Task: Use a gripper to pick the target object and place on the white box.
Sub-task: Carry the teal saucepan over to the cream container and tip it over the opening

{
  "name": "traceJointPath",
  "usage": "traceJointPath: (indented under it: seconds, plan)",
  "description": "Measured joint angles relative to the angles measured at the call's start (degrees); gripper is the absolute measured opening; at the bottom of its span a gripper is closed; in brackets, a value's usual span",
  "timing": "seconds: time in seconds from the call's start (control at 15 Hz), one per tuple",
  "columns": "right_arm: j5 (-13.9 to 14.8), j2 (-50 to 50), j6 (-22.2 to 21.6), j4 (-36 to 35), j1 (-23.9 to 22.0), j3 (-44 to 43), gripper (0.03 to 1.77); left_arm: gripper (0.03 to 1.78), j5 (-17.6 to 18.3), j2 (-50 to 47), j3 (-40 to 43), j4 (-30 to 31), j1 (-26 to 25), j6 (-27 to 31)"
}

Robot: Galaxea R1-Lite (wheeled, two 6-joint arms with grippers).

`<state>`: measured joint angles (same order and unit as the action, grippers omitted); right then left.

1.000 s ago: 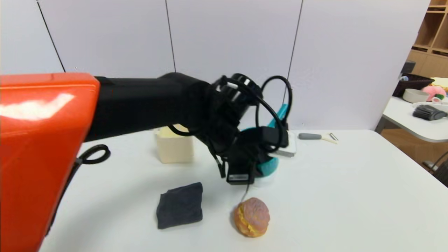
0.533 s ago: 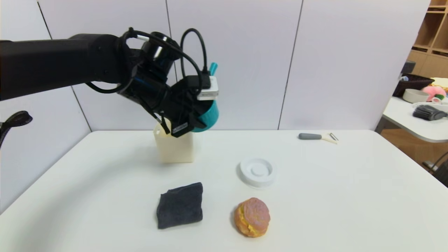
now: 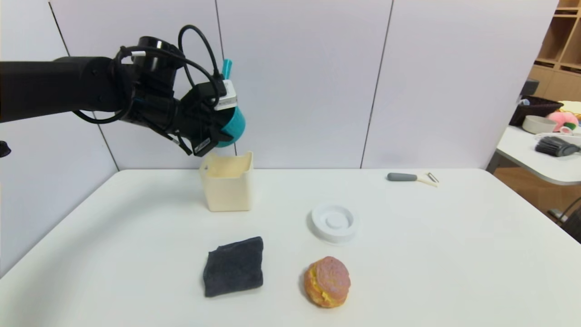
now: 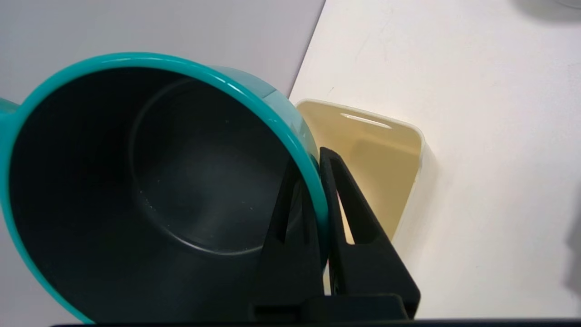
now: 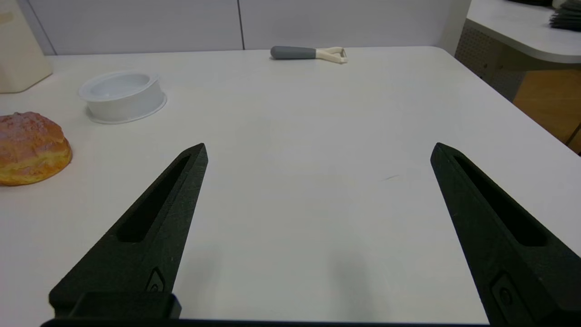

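Observation:
My left gripper (image 3: 218,134) (image 4: 313,159) is shut on the rim of the teal saucepan (image 3: 232,125) (image 4: 150,181), one finger inside the dark grey bowl and one outside. The pan hangs tilted in the air, its handle (image 3: 226,68) pointing up. It is just above the back left part of the cream-white box (image 3: 227,186) (image 4: 386,159), which stands open-topped at the back of the table. My right gripper (image 5: 317,152) stands open over bare table at the right, out of the head view.
On the white table (image 3: 431,250) lie a dark grey folded cloth (image 3: 233,267), a pink-and-yellow bun (image 3: 327,281) (image 5: 29,147), a round white lid-like disc (image 3: 334,222) (image 5: 121,95) and a grey-handled peeler (image 3: 411,177) (image 5: 308,53). A wall stands close behind the box.
My left arm has lifted the saucepan off the white disc and carried it up, back and to the left, to just above the white box. The grip stayed shut.

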<state>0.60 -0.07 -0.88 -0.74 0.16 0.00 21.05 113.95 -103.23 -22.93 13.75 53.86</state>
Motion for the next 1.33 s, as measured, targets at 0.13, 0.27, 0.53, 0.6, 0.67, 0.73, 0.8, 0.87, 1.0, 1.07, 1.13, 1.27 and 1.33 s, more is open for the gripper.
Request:
traceJointPath:
  seconds: [0.13,0.27,0.53,0.6,0.67,0.73,0.8,0.87,1.0,1.07,1.13,1.27,1.33]
  plan:
    - [0.0,0.0,0.0,0.0,0.0,0.0,1.7,0.12,0.6,-0.5,6.2,7.1,-0.4,-0.5]
    - [0.0,0.0,0.0,0.0,0.0,0.0,1.7,0.12,0.9,-1.0,13.0,15.9,-0.6,-1.4]
    - [0.0,0.0,0.0,0.0,0.0,0.0,1.7,0.12,1.0,-1.5,22.9,32.3,-0.7,-2.6]
    - [0.0,0.0,0.0,0.0,0.0,0.0,1.7,0.12,1.0,-1.5,24.1,34.1,-0.5,-2.7]
    - [0.0,0.0,0.0,0.0,0.0,0.0,1.7,0.12,1.0,-1.5,24.9,34.9,-0.4,-2.7]
    - [0.0,0.0,0.0,0.0,0.0,0.0,1.7,0.12,1.0,-1.6,25.9,35.7,-0.3,-2.8]
    - [0.0,0.0,0.0,0.0,0.0,0.0,1.7,0.12,1.0,-1.7,27.0,36.5,-0.1,-2.8]
    - [0.0,0.0,0.0,0.0,0.0,0.0,1.7,0.12,0.9,-2.0,28.4,37.2,0.1,-2.8]
    - [0.0,0.0,0.0,0.0,0.0,0.0,1.7,0.12,0.9,-2.6,31.2,38.5,0.7,-2.8]
    - [0.0,0.0,0.0,0.0,0.0,0.0,1.7,0.12,0.9,-2.9,32.0,38.9,0.9,-2.8]
    - [0.0,0.0,0.0,0.0,0.0,0.0,1.7,0.12,0.9,-3.1,32.5,39.1,1.0,-2.7]
    - [0.0,0.0,0.0,0.0,0.0,0.0,1.7,0.12,0.9,-3.4,33.2,39.2,1.3,-2.7]
    - [0.0,0.0,0.0,0.0,0.0,0.0,1.7,0.12,0.9,-3.5,33.5,39.2,1.5,-2.8]
